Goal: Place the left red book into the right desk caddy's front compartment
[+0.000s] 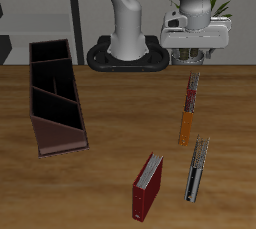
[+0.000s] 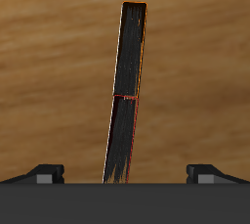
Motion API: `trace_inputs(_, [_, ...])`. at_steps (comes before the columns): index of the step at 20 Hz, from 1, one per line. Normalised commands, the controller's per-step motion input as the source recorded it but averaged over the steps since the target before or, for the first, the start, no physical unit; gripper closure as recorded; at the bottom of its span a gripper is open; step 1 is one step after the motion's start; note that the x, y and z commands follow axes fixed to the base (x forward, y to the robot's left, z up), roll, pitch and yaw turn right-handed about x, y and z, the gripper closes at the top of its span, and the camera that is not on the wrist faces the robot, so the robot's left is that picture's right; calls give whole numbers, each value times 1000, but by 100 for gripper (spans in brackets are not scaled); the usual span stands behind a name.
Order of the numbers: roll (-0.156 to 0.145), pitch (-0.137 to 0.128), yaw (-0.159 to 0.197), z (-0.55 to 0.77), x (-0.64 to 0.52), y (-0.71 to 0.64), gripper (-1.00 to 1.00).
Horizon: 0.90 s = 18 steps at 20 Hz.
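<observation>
Four books lie on the table, along with one caddy and one gripper. The slim red book rests farthest back of the four, just under the gripper, and it is end to end with the slim orange book, which runs on toward the table's front edge. In the wrist view the two read as one long dark strip, with the red-edged part meeting the orange-edged part at a thin seam. The gripper's two fingers stand wide apart, one on either side of the red book and gripping nothing; whether they touch it cannot be told. Nearer the front edge lie a slim dark book and a thicker dark-red book with white pages. The maroon caddy stands well apart from all four books. It is open-topped and divided inside, and no book is in it.
</observation>
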Motion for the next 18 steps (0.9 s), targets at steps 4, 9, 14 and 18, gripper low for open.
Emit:
trace_inputs(4, [32, -14, 4, -71, -80, 178, -100])
trace_inputs(9, [-9, 7, -16, -55, 12, 57, -100])
trace_inputs(14, [12, -9, -13, -69, 35, 64, -100])
trace_inputs(18, [10, -38, 42, -58, 84, 1, -100])
